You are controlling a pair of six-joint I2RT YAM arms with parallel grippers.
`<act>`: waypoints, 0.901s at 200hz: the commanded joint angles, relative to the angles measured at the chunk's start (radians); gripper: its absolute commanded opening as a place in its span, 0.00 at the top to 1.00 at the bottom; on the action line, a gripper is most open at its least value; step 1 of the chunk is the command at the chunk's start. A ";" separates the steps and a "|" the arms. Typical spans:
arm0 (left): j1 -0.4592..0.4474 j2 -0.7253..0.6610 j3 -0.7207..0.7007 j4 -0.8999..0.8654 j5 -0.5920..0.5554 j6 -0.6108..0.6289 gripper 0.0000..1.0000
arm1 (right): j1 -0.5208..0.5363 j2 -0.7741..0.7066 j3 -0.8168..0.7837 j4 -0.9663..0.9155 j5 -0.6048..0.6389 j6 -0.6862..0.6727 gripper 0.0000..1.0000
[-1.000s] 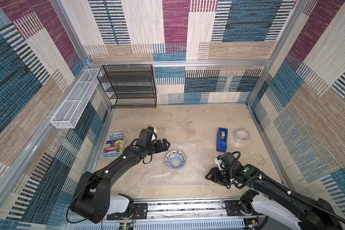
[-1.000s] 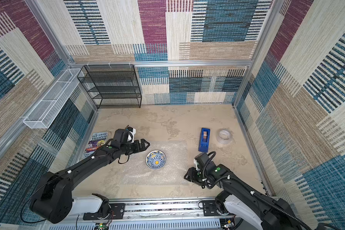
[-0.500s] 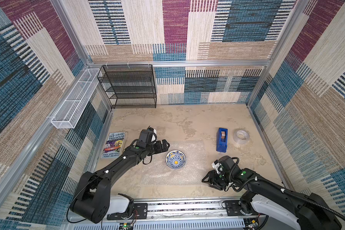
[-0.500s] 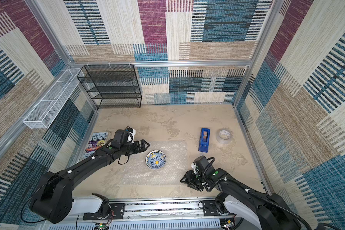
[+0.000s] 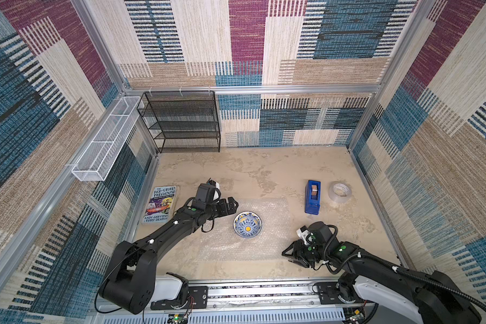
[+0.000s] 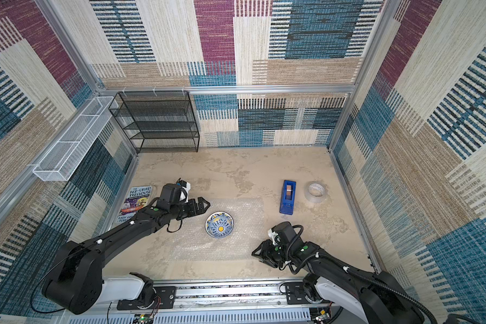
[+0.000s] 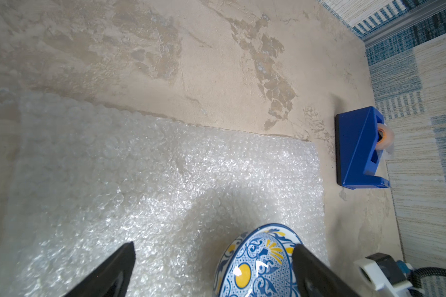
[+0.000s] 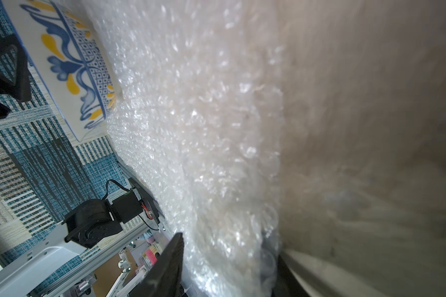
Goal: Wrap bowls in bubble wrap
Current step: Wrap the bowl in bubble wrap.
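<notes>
Two sets of fingers are out, and the right ones matter most just now. The blue-and-white bowl (image 5: 247, 224) with the yellow dot sits right way up, about in the middle of the bubble wrap (image 5: 274, 216). The wrap lies flat on the worktop (image 5: 264, 171).

The right fingers (image 5: 288, 255) are down at the corner of the sheet that lies to the right of the bowl and on the robot's side of it. In the right wrist view the corner of the wrap sits between the two fingers. One finger (image 8: 165, 267) shows bare beside the sheet. The other shows dark through the plastic, so it looks to be under it. They are about half apart and have not pinched the sheet yet, I think.

From that corner the bowl lies away and to the left, across bare wrap. So the corner would need to be lifted and pulled slantwise that way to cover the bowl. The right arm is much nearer this corner than the left arm.

The left fingers (image 5: 233, 208) hang just left of the bowl, a bit past it, spread wide and holding nothing.
</notes>
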 commanded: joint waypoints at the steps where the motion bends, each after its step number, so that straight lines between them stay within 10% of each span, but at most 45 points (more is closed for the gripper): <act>1: 0.000 -0.004 -0.021 0.063 -0.015 -0.032 0.01 | 0.000 0.002 0.005 -0.030 0.079 0.007 0.52; 143: 0.001 0.023 0.026 0.023 -0.011 0.004 0.00 | -0.001 -0.006 0.005 0.080 0.101 0.019 0.72; 180: 0.002 0.021 0.027 0.020 -0.014 0.007 0.01 | 0.000 0.052 0.074 0.095 0.085 -0.017 0.90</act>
